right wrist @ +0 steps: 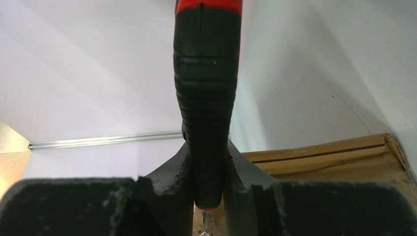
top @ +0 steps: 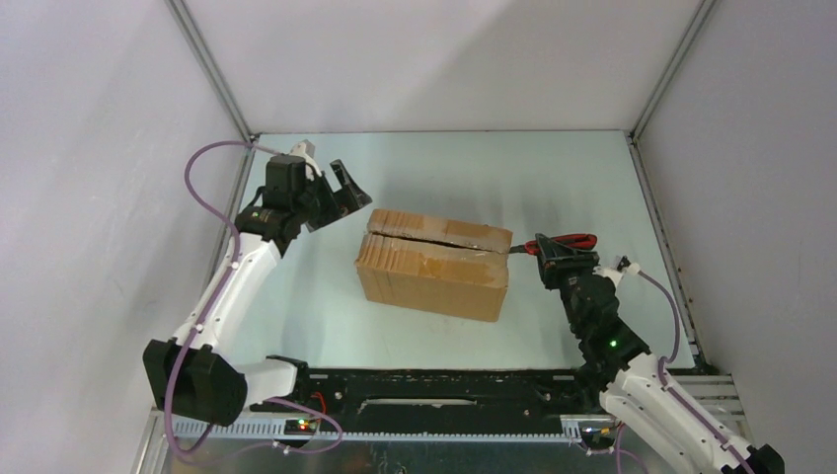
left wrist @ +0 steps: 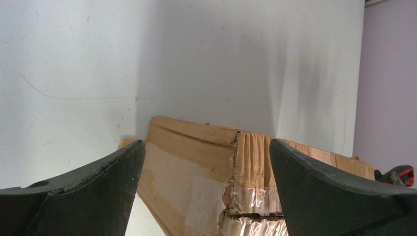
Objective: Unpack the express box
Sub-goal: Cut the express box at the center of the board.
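The express box (top: 434, 262) is a brown cardboard carton lying in the middle of the table, its top seam split along its length. My left gripper (top: 343, 193) hovers wide open just off the box's far left corner; in the left wrist view the torn, taped corner of the express box (left wrist: 196, 167) shows between the spread fingers (left wrist: 98, 187). My right gripper (top: 549, 259) sits at the box's right end, shut on a red-and-black utility knife (top: 568, 242). Its handle, the utility knife (right wrist: 206, 98), rises between the clamped fingers, with the express box (right wrist: 334, 152) to the left.
White walls with metal corner posts (top: 212, 69) enclose the table on three sides. The black mounting rail (top: 434, 390) runs along the near edge between the arm bases.
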Controlling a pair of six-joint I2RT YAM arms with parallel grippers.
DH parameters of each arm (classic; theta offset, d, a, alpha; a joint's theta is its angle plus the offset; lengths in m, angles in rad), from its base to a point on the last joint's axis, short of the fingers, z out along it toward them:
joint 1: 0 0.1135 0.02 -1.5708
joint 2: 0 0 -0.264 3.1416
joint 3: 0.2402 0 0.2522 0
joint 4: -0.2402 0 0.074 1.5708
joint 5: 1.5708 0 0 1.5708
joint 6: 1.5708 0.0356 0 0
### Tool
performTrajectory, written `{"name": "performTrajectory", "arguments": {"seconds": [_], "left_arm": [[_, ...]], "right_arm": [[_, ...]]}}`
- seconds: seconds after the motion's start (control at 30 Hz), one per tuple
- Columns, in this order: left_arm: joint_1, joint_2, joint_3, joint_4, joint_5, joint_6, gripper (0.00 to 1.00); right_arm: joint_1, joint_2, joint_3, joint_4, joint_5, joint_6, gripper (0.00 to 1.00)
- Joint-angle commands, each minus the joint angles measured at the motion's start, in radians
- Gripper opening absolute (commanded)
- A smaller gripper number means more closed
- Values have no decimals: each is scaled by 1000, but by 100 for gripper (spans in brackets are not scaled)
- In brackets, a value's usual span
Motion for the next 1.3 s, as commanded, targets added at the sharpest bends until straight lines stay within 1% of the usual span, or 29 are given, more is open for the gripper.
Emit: {"name": "performTrajectory", "arguments": {"seconds": [0.0,0.13,0.5,0.67,0.87,1.07,1.27], "left_arm": [[8,-1,-20,20,36,-19,100],[8,-2,-19,18,40,-21,100],[8,-5,-23,21,60,-32,100],[8,-10,-37,16,69,-41,100],[6,-16,-73,20,104,-71,98],[-9,-36,-136,66,141,-123,93],[-51,-42,-141,77,143,-147,89]], "right_arm": [[-2,34,5,71,-2,12,0],[-1,55,2,79,-4,19,0],[-7,34,-18,81,4,16,0],[0,65,-31,159,-5,25,0],[14,97,-82,327,-26,87,0],[42,89,-77,331,-24,101,0],[85,147,-66,384,-44,120,0]]}}
